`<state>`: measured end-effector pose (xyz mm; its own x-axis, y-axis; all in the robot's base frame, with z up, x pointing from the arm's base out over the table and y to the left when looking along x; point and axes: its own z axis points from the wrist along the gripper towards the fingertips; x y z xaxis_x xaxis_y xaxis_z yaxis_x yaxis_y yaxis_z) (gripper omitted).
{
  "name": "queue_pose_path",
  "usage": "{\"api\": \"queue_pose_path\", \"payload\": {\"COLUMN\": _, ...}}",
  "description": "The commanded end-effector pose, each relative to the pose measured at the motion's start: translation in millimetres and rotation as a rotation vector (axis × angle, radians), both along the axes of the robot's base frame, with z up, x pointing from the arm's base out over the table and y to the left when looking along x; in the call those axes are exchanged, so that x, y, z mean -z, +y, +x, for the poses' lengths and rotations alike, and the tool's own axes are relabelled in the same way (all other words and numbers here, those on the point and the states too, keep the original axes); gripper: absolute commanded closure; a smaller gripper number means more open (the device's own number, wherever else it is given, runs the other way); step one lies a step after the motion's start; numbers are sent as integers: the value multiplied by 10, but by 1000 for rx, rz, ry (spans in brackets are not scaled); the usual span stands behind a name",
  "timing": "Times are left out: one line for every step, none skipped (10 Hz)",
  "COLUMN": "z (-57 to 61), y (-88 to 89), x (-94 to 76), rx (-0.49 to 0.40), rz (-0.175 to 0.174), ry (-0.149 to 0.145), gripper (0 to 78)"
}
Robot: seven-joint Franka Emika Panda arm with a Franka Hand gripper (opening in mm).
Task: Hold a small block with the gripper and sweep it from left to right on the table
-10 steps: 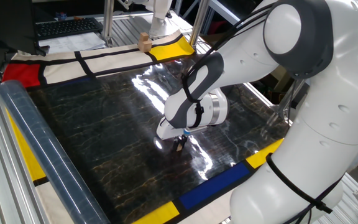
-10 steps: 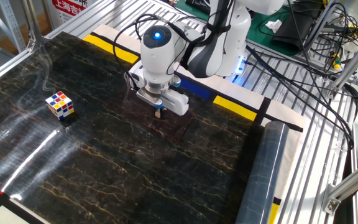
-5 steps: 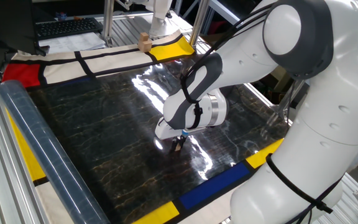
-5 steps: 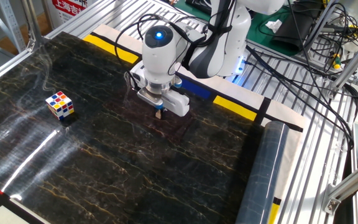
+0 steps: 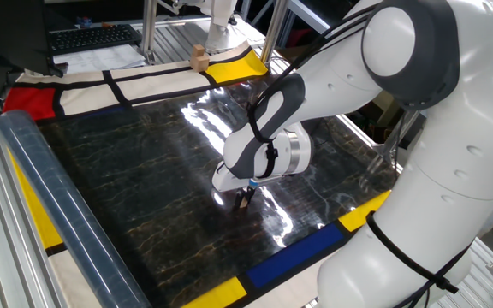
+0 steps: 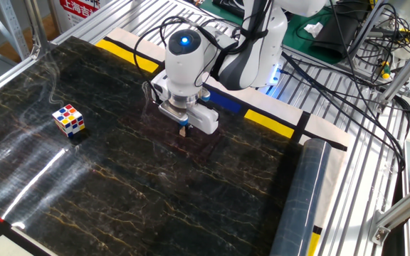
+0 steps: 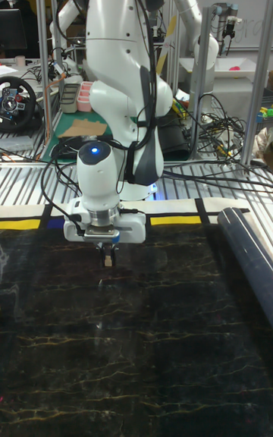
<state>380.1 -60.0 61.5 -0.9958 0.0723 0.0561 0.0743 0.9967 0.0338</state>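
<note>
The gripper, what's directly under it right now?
The gripper is shut on the small block, low over the black table. Whether the block touches the surface cannot be seen.

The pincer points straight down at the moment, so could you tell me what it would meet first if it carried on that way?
The pincer is shut on the small block, low over the table. Going straight down, the block would meet the black surface first; whether it already touches is unclear.
</note>
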Motion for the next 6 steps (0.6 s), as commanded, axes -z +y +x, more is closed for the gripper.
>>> {"api": "queue_pose_path", "payload": {"z": -535, "y": 1311, "x": 240, "rx": 112, "rz": 30, "ry": 26, "gripper": 764}}
{"api": "queue_pose_path", "payload": {"z": -563, "y": 1351, "x": 222, "rx": 115, "rz": 34, "ry": 26, "gripper": 764}}
{"api": "queue_pose_path", "payload": {"z": -575, "y": 1363, "x": 215, "rx": 116, "rz": 40, "ry": 27, "gripper": 764}}
{"api": "queue_pose_path", "payload": {"z": -597, "y": 1393, "x": 221, "rx": 118, "rz": 44, "ry": 25, "gripper": 764}}
{"api": "queue_pose_path", "payload": {"z": -611, "y": 1416, "x": 237, "rx": 121, "rz": 45, "ry": 23, "gripper": 764}}
{"api": "queue_pose_path", "payload": {"z": -621, "y": 1434, "x": 248, "rx": 125, "rz": 46, "ry": 22, "gripper": 764}}
